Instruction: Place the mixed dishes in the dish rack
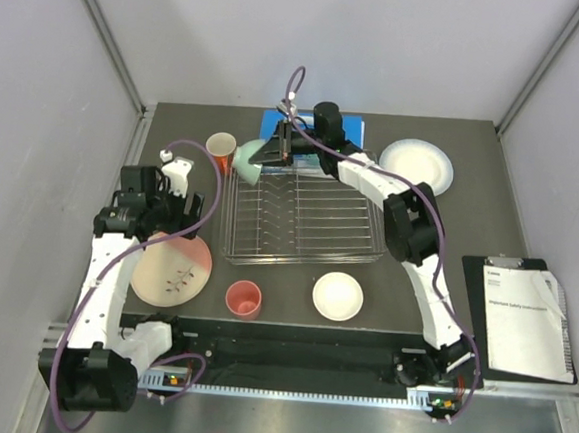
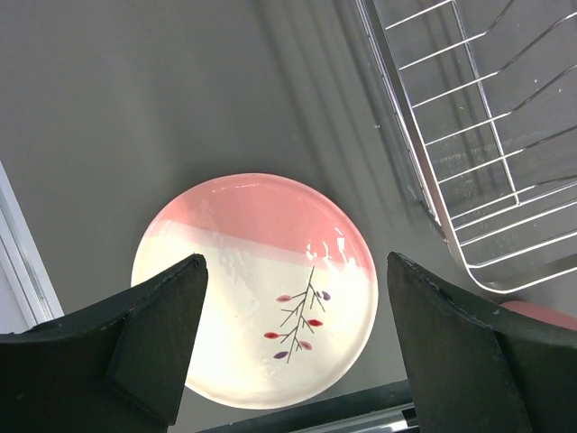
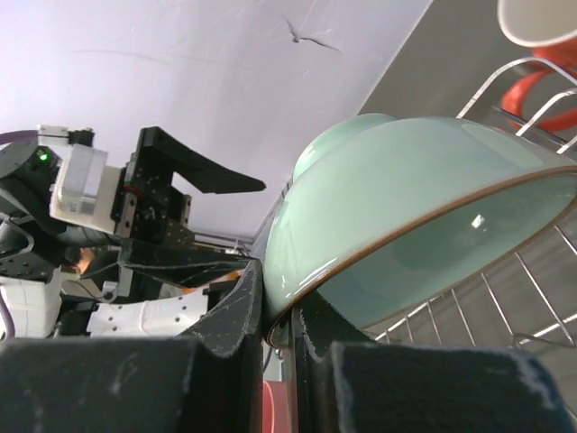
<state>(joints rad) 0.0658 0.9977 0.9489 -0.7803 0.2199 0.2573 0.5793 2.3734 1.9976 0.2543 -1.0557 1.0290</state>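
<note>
Your right gripper (image 3: 279, 316) is clamped on the mint green bowl (image 3: 406, 216) rim; the bowl sits tilted at the dish rack (image 1: 306, 261) far-left corner. Your left gripper (image 2: 295, 271) is spread wide above the pink-and-cream plate (image 2: 243, 225).

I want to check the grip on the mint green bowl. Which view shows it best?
Right wrist: the mint green bowl fills the view, its rim pinched by the right gripper. Top external shows only a small part at the dish rack corner. Left wrist misses it.
</note>
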